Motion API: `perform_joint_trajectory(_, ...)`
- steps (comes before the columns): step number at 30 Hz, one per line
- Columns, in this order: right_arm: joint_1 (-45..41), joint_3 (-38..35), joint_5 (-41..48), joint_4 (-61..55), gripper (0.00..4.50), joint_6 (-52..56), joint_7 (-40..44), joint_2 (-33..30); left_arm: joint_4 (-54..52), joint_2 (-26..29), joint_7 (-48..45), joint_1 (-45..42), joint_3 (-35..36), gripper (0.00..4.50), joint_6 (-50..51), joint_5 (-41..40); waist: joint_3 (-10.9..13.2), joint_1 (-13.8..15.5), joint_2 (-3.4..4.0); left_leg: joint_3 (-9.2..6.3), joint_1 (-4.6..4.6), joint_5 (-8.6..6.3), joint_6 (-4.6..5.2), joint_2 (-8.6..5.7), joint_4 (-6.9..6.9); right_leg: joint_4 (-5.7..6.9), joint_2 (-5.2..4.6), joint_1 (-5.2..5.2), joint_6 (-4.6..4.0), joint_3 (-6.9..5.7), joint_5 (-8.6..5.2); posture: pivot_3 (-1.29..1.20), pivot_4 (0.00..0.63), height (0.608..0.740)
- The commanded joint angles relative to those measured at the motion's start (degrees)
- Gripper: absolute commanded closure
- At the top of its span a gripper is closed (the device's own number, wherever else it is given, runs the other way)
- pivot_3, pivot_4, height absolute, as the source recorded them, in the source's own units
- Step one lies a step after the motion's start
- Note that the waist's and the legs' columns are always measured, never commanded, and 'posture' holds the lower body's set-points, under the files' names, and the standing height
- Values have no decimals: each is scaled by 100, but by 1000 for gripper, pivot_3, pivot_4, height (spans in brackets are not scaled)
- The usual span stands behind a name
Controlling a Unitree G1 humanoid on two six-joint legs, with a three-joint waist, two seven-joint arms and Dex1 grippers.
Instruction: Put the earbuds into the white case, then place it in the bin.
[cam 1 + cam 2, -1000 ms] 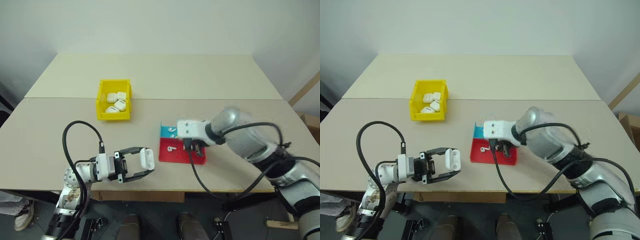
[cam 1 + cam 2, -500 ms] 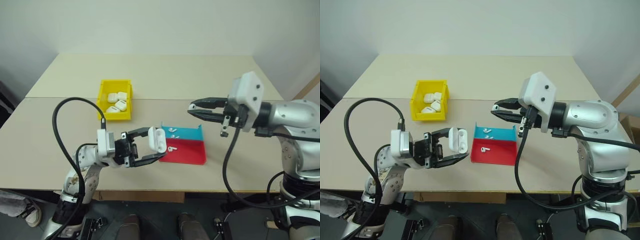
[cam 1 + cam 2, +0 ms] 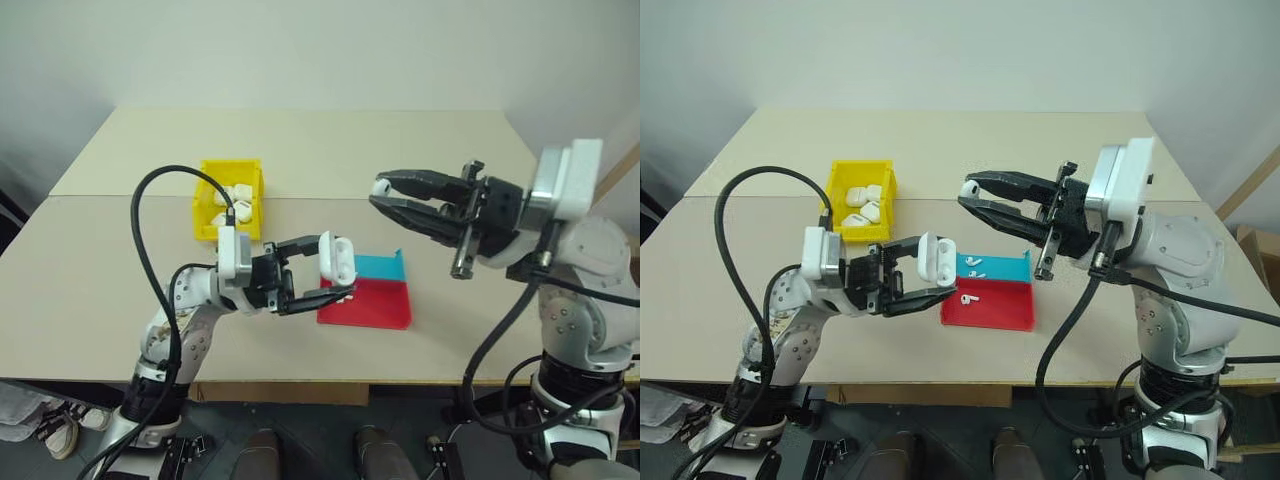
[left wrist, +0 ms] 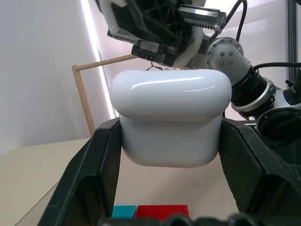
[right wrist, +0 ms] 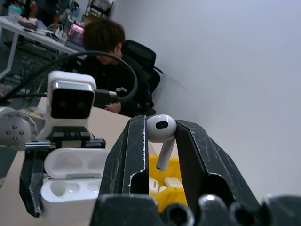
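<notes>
One tiny white glossy earbud (image 5: 161,129) sits pinched between the right fingers (image 5: 134,153). The left fingers (image 4: 96,172) clamp the small glossy white case (image 5: 70,181), lid open. Line the stem over an empty socket before lowering slowly.

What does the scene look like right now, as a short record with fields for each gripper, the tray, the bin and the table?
left gripper: shut on the white case, lid open, held above the table at the left edge of the tray
right gripper: shut on one earbud, raised, pointing toward the case
tray: red and blue, on the table, with two earbuds on the blue part and one on the red
bin: yellow, holds several white cases
table: light, two tops joined
person: seated in the background
</notes>
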Motion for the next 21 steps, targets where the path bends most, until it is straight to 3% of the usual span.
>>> perform_joint_trajectory(1,-40,140,168,130,3584,-442,97,43,2,-69,25,-220,11,1726,37,3,0,-6,0,1,0,0,0,-1,0,0,-1,0,0,1,0,0,150,740)
perform_joint_trajectory(21,-227,627,430,731,3584,-1166,260,211,195,-182,-7,-696,55,1726,194,28,0,1,0,-1,-1,0,0,0,0,0,-1,-1,0,0,0,0,150,740)
